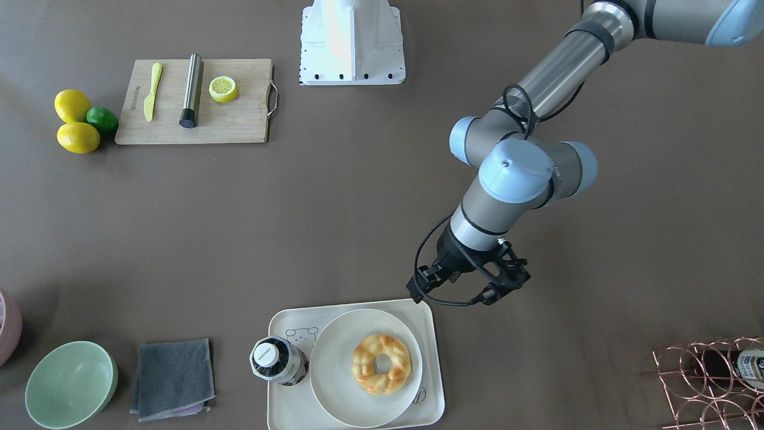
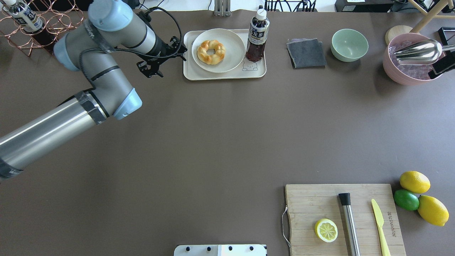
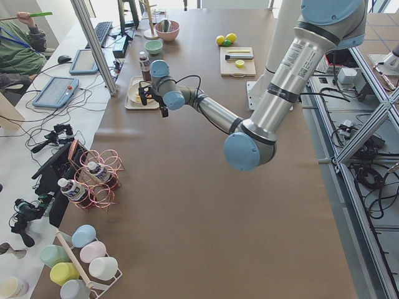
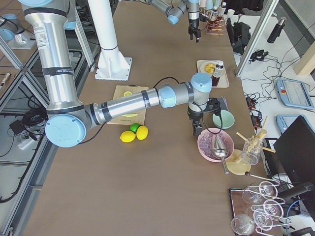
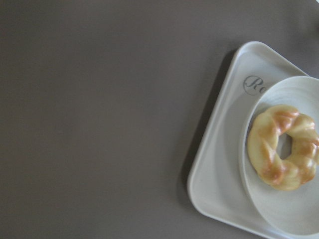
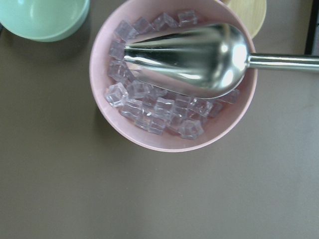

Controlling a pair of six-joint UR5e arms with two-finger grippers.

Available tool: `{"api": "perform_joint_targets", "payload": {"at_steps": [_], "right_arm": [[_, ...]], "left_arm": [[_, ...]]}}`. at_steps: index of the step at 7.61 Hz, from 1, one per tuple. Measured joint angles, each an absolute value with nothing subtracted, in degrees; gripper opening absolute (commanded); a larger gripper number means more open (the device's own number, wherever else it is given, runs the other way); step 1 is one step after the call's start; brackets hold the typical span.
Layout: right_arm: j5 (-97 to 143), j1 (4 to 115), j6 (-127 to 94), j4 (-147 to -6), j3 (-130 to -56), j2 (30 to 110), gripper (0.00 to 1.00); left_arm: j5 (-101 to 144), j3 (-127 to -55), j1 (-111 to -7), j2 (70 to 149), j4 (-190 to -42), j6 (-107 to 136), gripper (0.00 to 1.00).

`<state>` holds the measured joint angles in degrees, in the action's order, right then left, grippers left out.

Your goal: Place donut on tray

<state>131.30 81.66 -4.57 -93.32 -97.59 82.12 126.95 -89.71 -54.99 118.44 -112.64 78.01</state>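
The donut [image 1: 382,363] is a braided golden ring. It lies on a round white plate [image 1: 334,370], and the plate rests on the cream tray [image 1: 283,412] at the table's far edge. In the overhead view the donut [image 2: 211,52] sits on the tray [image 2: 220,75] beside a dark drink bottle [image 2: 256,39]. My left gripper [image 1: 465,289] hovers just off the tray's corner, open and empty, also in the overhead view [image 2: 161,58]. Its wrist view shows the donut [image 5: 284,147] and the tray [image 5: 219,164] at the right. My right gripper [image 4: 196,128] hangs near a pink bowl; it is open and empty.
A pink bowl [image 2: 405,71] of ice cubes with a metal scoop [image 6: 189,59], a green bowl [image 2: 349,44] and a grey cloth [image 2: 305,53] line the far edge. A copper wire rack [image 2: 35,21] stands behind my left arm. A cutting board [image 2: 309,213] and citrus fruit [image 2: 414,181] sit near right.
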Motion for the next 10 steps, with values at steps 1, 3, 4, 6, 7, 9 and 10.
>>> {"api": "perform_joint_targets", "payload": {"at_steps": [1, 3, 4, 6, 7, 9, 10], "right_arm": [[131.1, 84.0, 0.1, -93.3, -95.6, 83.1, 1.00], [130.6, 88.0, 5.4, -93.4, -91.5, 84.1, 1.00], [130.5, 89.3, 6.2, -93.3, -89.5, 84.5, 1.00], [130.3, 91.5, 7.5, -93.2, -87.5, 85.6, 1.00], [130.2, 92.3, 7.9, -93.2, -87.3, 86.1, 1.00], [128.3, 93.2, 7.6, -93.2, -87.5, 86.3, 1.00], [127.9, 93.3, 7.5, -93.2, -87.6, 86.2, 1.00]], "left_arm": [[127.9, -98.3, -58.0, 111.4, -104.6, 66.0, 0.99], [128.4, -107.2, -66.0, 101.2, -92.9, 42.6, 0.99], [128.5, -107.6, -70.6, 97.6, -90.9, 32.2, 0.99], [128.6, -105.1, -79.0, 92.3, -89.9, 17.2, 0.99], [128.7, -103.6, -82.3, 90.4, -89.8, 11.9, 0.99], [130.2, -101.6, -86.1, 87.0, -90.0, 7.6, 0.99], [130.7, -100.9, -86.7, 85.9, -90.3, 7.1, 0.99]]}}
